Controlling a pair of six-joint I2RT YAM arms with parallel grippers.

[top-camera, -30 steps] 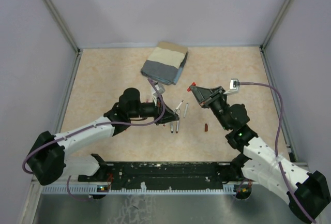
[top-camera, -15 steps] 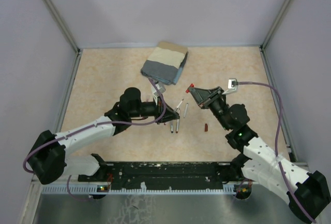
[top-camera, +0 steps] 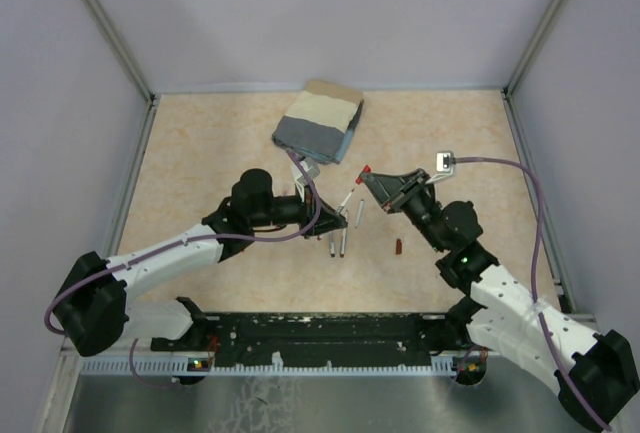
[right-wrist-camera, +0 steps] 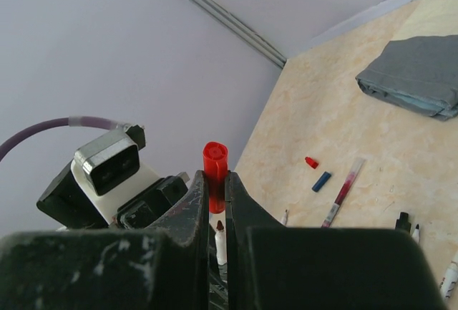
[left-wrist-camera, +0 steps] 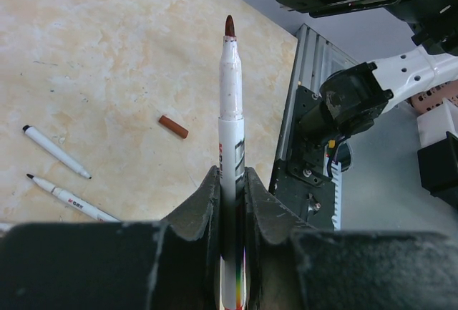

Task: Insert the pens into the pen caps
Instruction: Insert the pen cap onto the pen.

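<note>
Pen (left-wrist-camera: 229,109) clamped in left pincer (left-wrist-camera: 230,181), tip toward red cap (right-wrist-camera: 215,161), seemingly aligned

Seen from above, the left arm (top-camera: 170,248) stretches from its base at seven o'clock toward three, the left gripper (top-camera: 338,215) clamped on a pen (left-wrist-camera: 229,95). The right arm (top-camera: 500,293) rises from five o'clock and bends toward ten, the right gripper (top-camera: 372,176) pinching a red cap (right-wrist-camera: 215,158). The two tips face each other, near but apart.
</note>
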